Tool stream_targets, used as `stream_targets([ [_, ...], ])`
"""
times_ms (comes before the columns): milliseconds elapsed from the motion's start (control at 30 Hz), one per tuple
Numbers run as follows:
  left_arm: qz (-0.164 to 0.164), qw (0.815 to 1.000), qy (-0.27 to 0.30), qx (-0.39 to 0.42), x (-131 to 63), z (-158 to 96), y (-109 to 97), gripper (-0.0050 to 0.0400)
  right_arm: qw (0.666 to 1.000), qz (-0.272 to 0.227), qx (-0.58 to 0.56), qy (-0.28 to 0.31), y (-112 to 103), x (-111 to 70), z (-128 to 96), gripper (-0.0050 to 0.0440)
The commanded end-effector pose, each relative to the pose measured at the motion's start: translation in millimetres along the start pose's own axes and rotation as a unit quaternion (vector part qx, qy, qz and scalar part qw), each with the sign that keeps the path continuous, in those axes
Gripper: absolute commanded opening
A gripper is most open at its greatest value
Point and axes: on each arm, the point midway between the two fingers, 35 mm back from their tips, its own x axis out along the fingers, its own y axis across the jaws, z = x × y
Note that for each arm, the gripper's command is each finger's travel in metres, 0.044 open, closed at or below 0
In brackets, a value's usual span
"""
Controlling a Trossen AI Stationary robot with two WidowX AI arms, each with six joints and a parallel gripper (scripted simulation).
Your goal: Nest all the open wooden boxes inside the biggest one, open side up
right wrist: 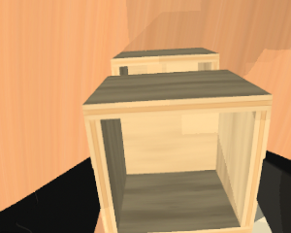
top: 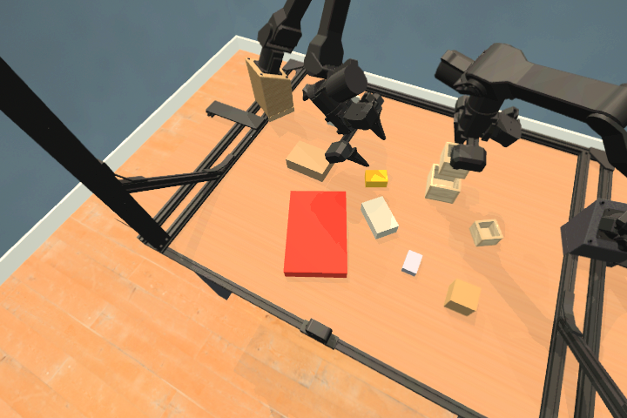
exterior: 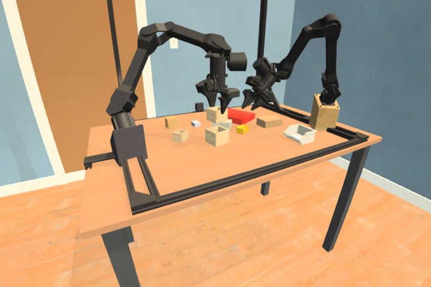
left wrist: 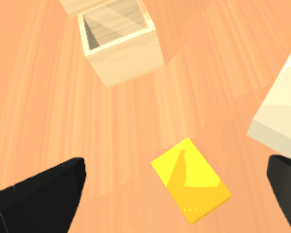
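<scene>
My right gripper [exterior: 217, 109] [right wrist: 175, 160] is shut on an open wooden box [top: 448, 167] [exterior: 214, 116] [right wrist: 179, 87], held above the table, open side up. Another open wooden box [top: 441, 192] [exterior: 216, 137] [left wrist: 128, 63] stands upright on the table close below it; its far part shows in the right wrist view [right wrist: 165, 52]. The smallest wooden box [top: 482, 240] [exterior: 179, 137] stands open side up, apart from them. My left gripper [top: 375, 151] [exterior: 248, 108] [left wrist: 177, 166] is open and empty, above the yellow block. The right fingertips are hidden in the top view.
The yellow block [top: 375, 181] [exterior: 242, 130] lies near a cream block [top: 379, 217] and a red slab [top: 316, 233] [exterior: 241, 116]. A tan block [top: 308, 159] [exterior: 269, 121], small white block [top: 412, 262] [exterior: 196, 123], orange-tan block [top: 462, 295] [exterior: 170, 122] and white bin [exterior: 304, 139] stand around.
</scene>
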Motion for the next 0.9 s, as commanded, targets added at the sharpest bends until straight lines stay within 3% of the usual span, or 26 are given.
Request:
stream_targets([
  [0,0.011,1.000,-0.019,-0.020,-3.0,-5,-4,0.0400,1.000,-0.001,0.002,0.002,0,-0.6,0,0.0000],
  [600,0.045,0.981,-0.119,-0.143,-29.2,-13,-8,0.0400,1.000,-0.001,0.002,0.002,0,-0.6,0,0.0000],
  [867,0.055,0.963,-0.158,-0.209,-46.0,-19,-1,0.0400,1.000,-0.001,0.002,0.002,0,-0.6,0,0.0000],
])
